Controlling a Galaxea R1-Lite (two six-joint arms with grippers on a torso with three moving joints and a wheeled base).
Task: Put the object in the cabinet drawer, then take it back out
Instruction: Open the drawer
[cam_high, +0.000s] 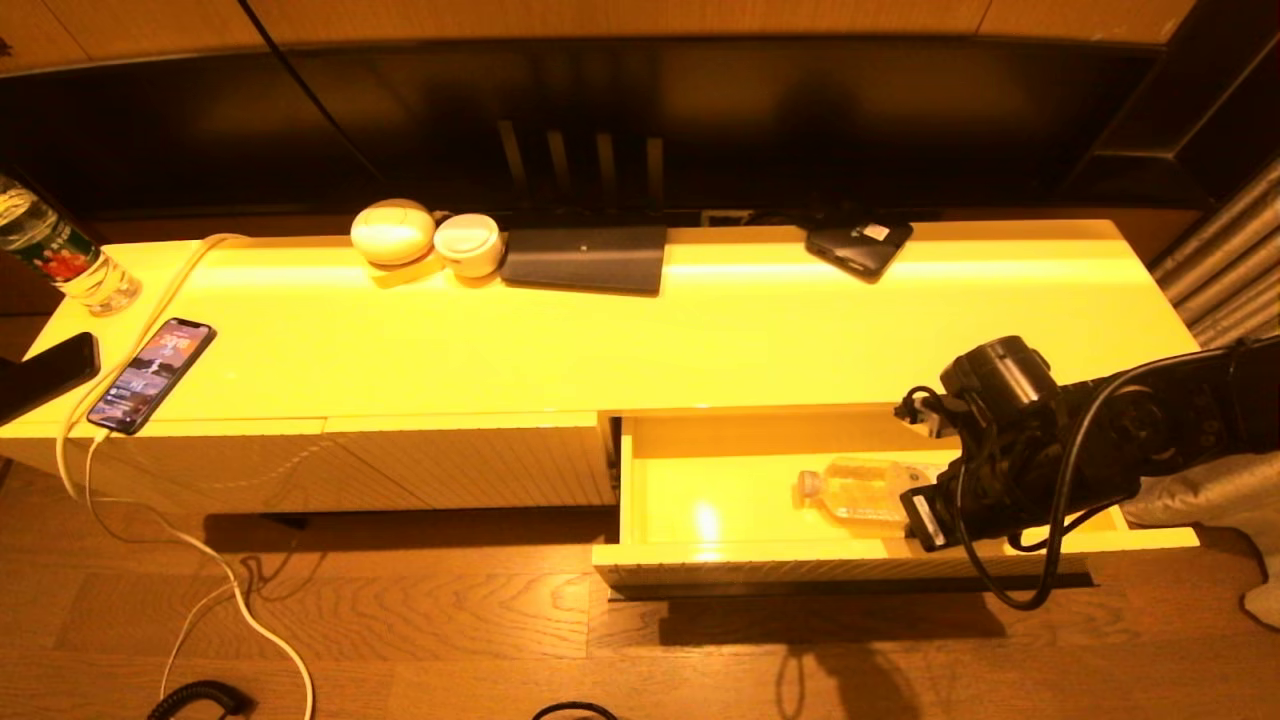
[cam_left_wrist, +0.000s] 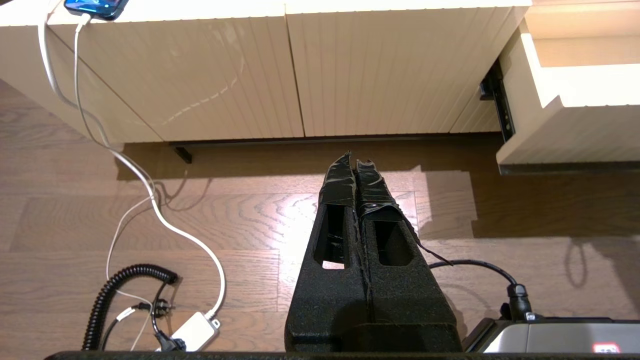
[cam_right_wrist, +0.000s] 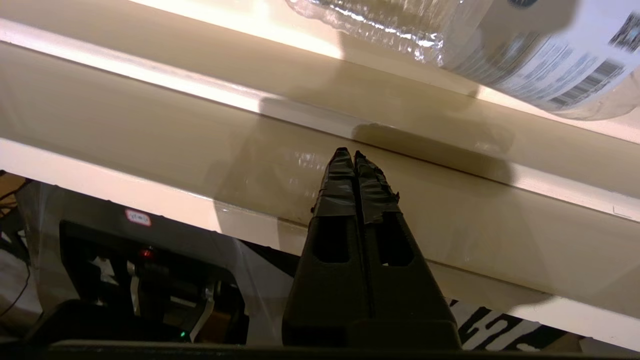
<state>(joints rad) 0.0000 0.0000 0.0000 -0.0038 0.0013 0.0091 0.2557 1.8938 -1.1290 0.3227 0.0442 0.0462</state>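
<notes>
The bottle (cam_high: 860, 490) lies in the open drawer (cam_high: 700, 500). The right end effector (cam_right_wrist: 354, 156), closed and empty, hangs beside the bottle and could knock it rolling in the drawer.

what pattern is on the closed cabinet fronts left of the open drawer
Fine vertical ribbing on a pale cream surface; the closed cabinet fronts show it best in the left wrist view.

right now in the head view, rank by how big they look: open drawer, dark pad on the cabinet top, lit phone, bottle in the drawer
1. cabinet drawer
2. dark pad
3. lit phone and water bottle: look alike; the bottle is partly hidden by the right arm, so unranked.
</notes>
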